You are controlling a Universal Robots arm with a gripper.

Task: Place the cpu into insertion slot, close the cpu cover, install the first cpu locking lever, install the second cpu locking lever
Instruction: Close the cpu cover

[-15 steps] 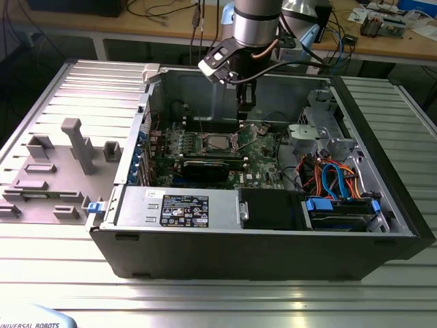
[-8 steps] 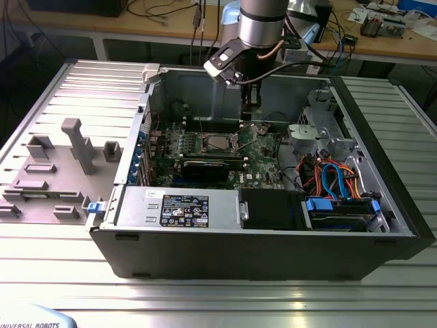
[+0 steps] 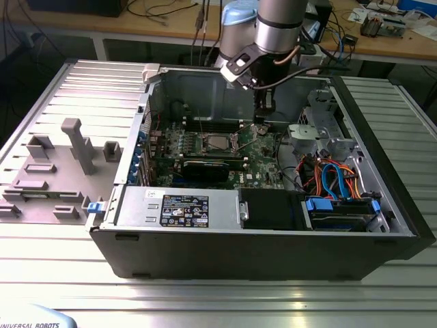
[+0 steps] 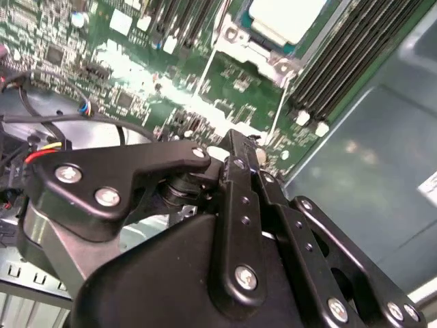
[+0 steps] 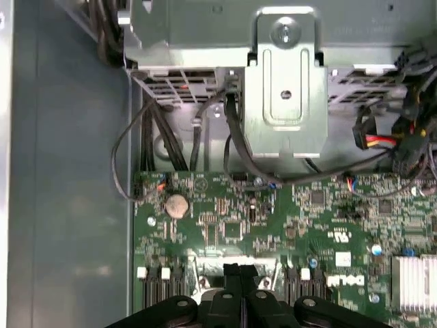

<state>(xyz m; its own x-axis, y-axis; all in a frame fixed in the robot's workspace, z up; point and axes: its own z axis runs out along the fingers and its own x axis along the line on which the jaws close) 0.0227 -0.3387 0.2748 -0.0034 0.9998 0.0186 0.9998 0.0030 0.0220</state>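
worktop point(image 3: 218, 301): ribbed metal, nearest the camera; an open computer case point(image 3: 239, 254) lies on it.
case, near side: power supply point(image 3: 177, 205) with a label on top; blue and orange cables point(image 3: 334, 179) to the exterior view's right.
grey fixtures point(image 3: 75, 147): on the worktop at the exterior view's left, apart from the case.
motherboard point(image 3: 263, 167): green, flat in the case; a black graphics card point(image 3: 205, 167) lies across it, on the near side of the socket.
cpu point(image 3: 217, 142) point(image 4: 283, 15): silver top up, seated in the insertion slot point(image 3: 202, 145), mid-board.
cpu cover point(image 4: 233, 35): silver frame lying round the chip's edge.
wire lever point(image 4: 278, 102): thin, beside the socket, slanting across the board.
tool point(image 3: 263, 117) point(image 4: 242, 140) point(image 5: 240, 270): black fingers pressed together, nothing seen between them. It hangs low over the board, near the slot on the exterior view's right and far side, apart from the chip.
memory slots point(image 4: 341, 61): long and dark, beside the socket.
coin cell point(image 5: 177, 205): on the board, near the case wall.
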